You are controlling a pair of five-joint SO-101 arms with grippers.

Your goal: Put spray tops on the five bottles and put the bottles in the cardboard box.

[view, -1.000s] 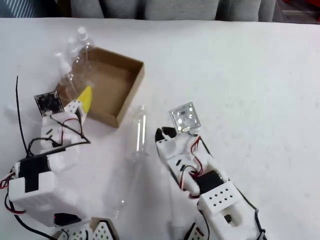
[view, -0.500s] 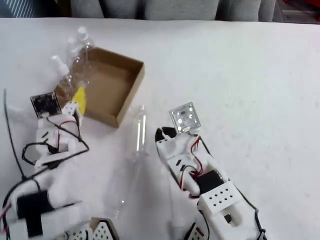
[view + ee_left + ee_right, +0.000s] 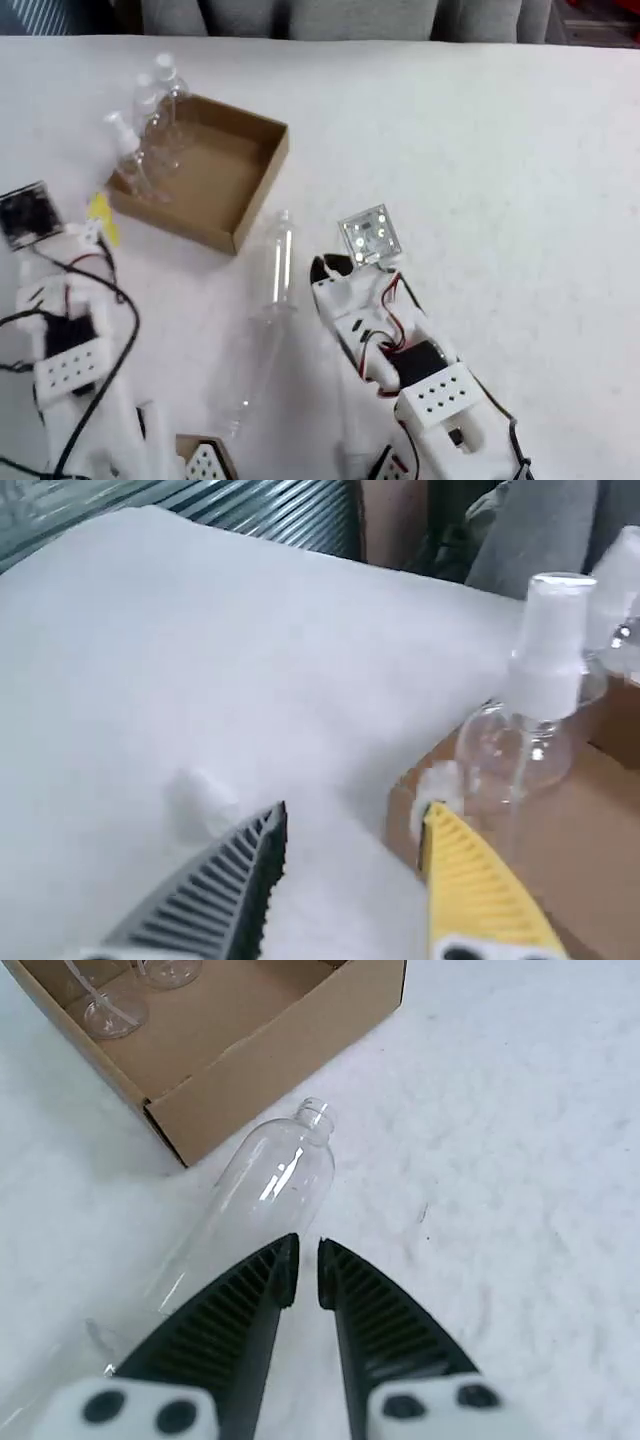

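The cardboard box (image 3: 215, 175) lies at the table's left. Three clear bottles with spray tops (image 3: 148, 118) stand in its far left corner; one (image 3: 535, 705) rises just beyond my left gripper. That left gripper (image 3: 97, 222) (image 3: 350, 825) hovers over the table left of the box (image 3: 610, 800), open with nothing between the grey and yellow fingers. A clear bottle without a top (image 3: 280, 262) (image 3: 262, 1195) lies on its side beside the box's near corner (image 3: 280, 1045). My right gripper (image 3: 325, 268) (image 3: 303, 1255) sits next to this bottle's body, slightly open and empty.
A faint clear shape (image 3: 250, 370) lies on the table in front of the lying bottle; I cannot tell what it is. White tabletop stretches wide to the right and back. Grey chair backs (image 3: 350, 18) line the far edge.
My left arm has drawn back from the box's left edge toward the left and the table's front, leaving the bottles standing. The right arm and the lying bottle have not moved.
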